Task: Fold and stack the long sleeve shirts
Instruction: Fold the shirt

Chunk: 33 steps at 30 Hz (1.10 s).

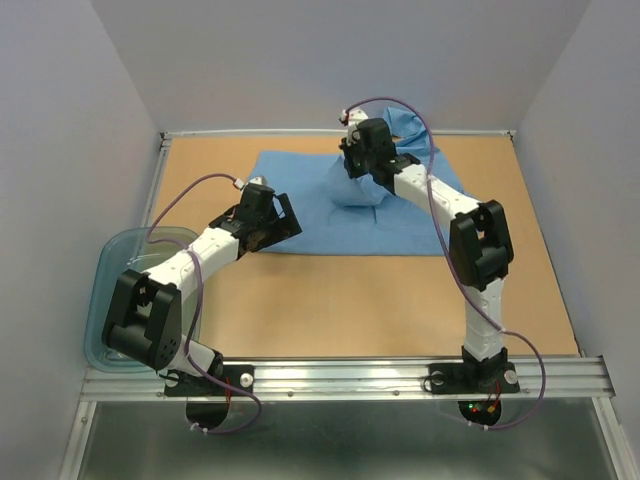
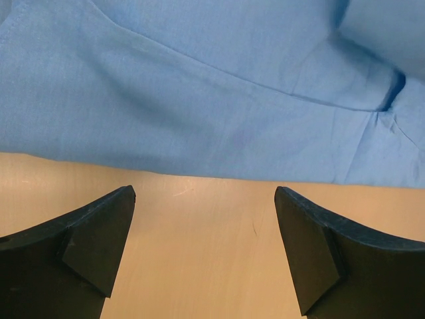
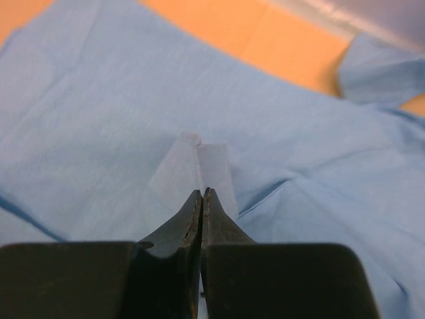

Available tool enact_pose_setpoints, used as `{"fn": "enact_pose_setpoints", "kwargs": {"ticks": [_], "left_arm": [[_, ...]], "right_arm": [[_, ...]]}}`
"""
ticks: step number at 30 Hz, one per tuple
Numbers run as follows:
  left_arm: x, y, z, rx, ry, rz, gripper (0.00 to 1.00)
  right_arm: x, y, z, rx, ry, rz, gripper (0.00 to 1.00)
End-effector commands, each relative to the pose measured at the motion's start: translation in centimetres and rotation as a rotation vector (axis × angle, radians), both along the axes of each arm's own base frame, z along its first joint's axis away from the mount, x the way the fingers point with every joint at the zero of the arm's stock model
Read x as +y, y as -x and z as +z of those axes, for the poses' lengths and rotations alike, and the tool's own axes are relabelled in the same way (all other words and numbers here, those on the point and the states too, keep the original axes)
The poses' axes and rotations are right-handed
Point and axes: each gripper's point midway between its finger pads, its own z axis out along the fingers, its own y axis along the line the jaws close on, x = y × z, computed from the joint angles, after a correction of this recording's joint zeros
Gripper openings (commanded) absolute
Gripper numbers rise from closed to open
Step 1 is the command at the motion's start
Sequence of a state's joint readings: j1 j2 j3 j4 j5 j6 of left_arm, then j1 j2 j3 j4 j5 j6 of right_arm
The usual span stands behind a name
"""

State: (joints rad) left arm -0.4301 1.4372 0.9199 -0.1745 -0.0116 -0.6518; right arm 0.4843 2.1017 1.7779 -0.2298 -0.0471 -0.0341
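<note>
The light blue long sleeve shirt [image 1: 310, 215] lies spread on the wooden table [image 1: 400, 300], toward the back. My right gripper [image 1: 354, 178] is above the shirt's middle and shut on a pinched pale fold of its cloth, which rises in a small peak. In the right wrist view the fingertips [image 3: 202, 193] meet with the fold of the shirt [image 3: 99, 133] sticking out past them. My left gripper [image 1: 288, 224] is at the shirt's near left edge, open. In the left wrist view its jaws [image 2: 204, 193] stand wide over bare wood, just short of the shirt's hem [image 2: 199, 86].
A clear bluish plastic tub [image 1: 105, 290] sits off the table's left front corner beside the left arm. A bunched part of the shirt [image 1: 412, 128] lies at the back wall. A metal rail [image 1: 350, 375] runs along the near edge.
</note>
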Motion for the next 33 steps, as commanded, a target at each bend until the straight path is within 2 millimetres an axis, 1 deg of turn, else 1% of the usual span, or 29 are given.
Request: {"fn": "enact_pose_setpoints", "kwargs": {"ticks": [1,3,4,6,7,8,9,10,11,13,14,15,16,18,19,20,21,23,24,25,26,27,28,29,30,31,32,33], "left_arm": [[-0.6,-1.2,4.3,-0.090,0.064,-0.018,0.98],[-0.3,-1.1,4.5,-0.092,0.073,-0.007,0.98],[-0.1,-1.2,4.8,-0.099,0.080,0.000,0.98],[0.2,-1.2,5.0,-0.106,0.089,0.018,0.99],[0.6,-1.0,4.7,-0.102,0.087,0.029,0.98],[1.0,-1.0,5.1,-0.113,0.090,0.048,0.98],[1.3,-1.0,5.1,-0.115,0.092,0.062,0.98],[1.7,-0.7,4.6,-0.105,0.091,0.072,0.98],[2.1,-0.8,4.9,-0.114,0.099,0.089,0.98],[2.3,-0.4,4.9,-0.116,0.110,0.093,0.98],[2.4,-0.4,4.8,-0.113,0.110,0.097,0.98],[2.6,-0.2,4.7,-0.108,0.108,0.103,0.98],[2.8,-0.1,4.7,-0.109,0.108,0.110,0.98],[3.1,0.0,4.8,-0.110,0.107,0.119,0.98],[3.3,0.2,4.9,-0.110,0.109,0.127,0.98],[3.5,0.2,5.1,-0.113,0.110,0.130,0.98],[3.6,0.3,5.0,-0.111,0.110,0.134,0.98],[3.8,0.2,5.4,-0.122,0.116,0.141,0.98],[3.8,0.2,5.4,-0.124,0.115,0.140,0.98],[3.7,0.0,5.6,-0.127,0.117,0.140,0.98],[3.7,-0.2,5.5,-0.125,0.114,0.139,0.98],[3.6,-0.3,5.4,-0.120,0.113,0.139,0.98],[3.4,-0.8,5.6,-0.122,0.116,0.137,0.98],[3.2,-1.0,5.6,-0.120,0.120,0.131,0.98],[2.9,-1.3,5.8,-0.121,0.130,0.126,0.98],[2.5,-1.7,6.2,-0.127,0.143,0.116,0.98],[2.3,-2.1,5.7,-0.107,0.145,0.117,0.98],[1.9,-2.4,5.7,-0.101,0.153,0.110,0.98]], "right_arm": [[-0.7,-0.3,12.7,-0.367,-0.090,-0.148,0.01],[-0.3,0.6,12.0,-0.373,-0.081,-0.156,0.01],[1.0,1.9,10.5,-0.359,-0.075,-0.142,0.01],[1.6,3.1,8.5,-0.354,-0.054,-0.163,0.01],[2.1,3.7,7.6,-0.351,-0.051,-0.174,0.01],[3.0,4.7,5.8,-0.334,-0.061,-0.191,0.01],[3.8,5.3,4.9,-0.316,-0.082,-0.190,0.01],[4.4,5.7,4.2,-0.305,-0.091,-0.192,0.01],[5.4,6.7,2.5,-0.286,-0.100,-0.196,0.01],[6.9,7.7,1.4,-0.277,-0.119,-0.185,0.01],[8.0,8.6,0.7,-0.268,-0.118,-0.168,0.01],[8.6,9.1,-0.6,-0.249,-0.108,-0.151,0.03],[9.7,10.0,-1.1,-0.231,-0.110,-0.127,0.07],[10.7,11.1,-1.8,-0.208,-0.109,-0.084,0.15],[10.9,11.8,-1.9,-0.197,-0.109,-0.065,0.28],[11.4,12.7,-2.0,-0.178,-0.118,-0.026,0.35],[11.5,13.1,-1.9,-0.164,-0.123,-0.007,0.47],[11.0,14.3,-1.3,-0.142,-0.120,0.024,0.56],[10.7,14.6,-0.7,-0.140,-0.122,0.027,0.58],[10.3,15.0,-0.2,-0.139,-0.120,0.033,0.66],[9.6,15.7,1.1,-0.151,-0.113,0.049,0.72],[9.3,16.2,1.5,-0.151,-0.110,0.064,0.74],[8.6,16.5,1.7,-0.148,-0.089,0.062,0.78],[7.6,16.9,3.0,-0.165,-0.097,0.043,0.79],[6.3,16.6,3.3,-0.180,-0.081,-0.012,0.80],[5.4,16.8,3.6,-0.184,-0.074,-0.033,0.80],[3.6,16.6,4.1,-0.188,-0.078,-0.079,0.81],[2.6,16.5,4.5,-0.188,-0.084,-0.108,0.81]]}}
